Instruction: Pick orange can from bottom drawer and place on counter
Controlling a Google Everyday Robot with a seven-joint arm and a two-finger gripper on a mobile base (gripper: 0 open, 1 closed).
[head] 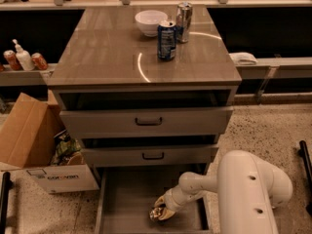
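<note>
1. The cabinet [97, 123] is grey and has three drawers. It fills the centre of the camera view.
2. The counter [107, 52] is the cabinet's glossy grey-brown top, marked with light streaks.
3. The arm [248, 189] is white. It stands at the cabinet's lower right corner and reaches left into the lowest drawer.
4. The box [27, 135] is open cardboard and stands on the floor against the cabinet's left side. Dark print on its white face reads roughly "corovan".
5. The bottom drawer [124, 199] is pulled out of the cabinet base and shows a plain grey floor.
6. The two upper drawers [195, 121] each carry a black bar handle.
7. The bowl [150, 22] is white and sits at the counter's rear centre.
8. The blue can [167, 40] stands upright just in front of the bowl. Its label cannot be read.
9. The silver can [184, 16] stands upright just right of the bowl.
10. The gripper [163, 209] is inside the bottom drawer, low over the floor right of centre.
11. The orange can [156, 214] is held in the bottom drawer at the gripper's tip. The gripper is clamped on it.
</note>
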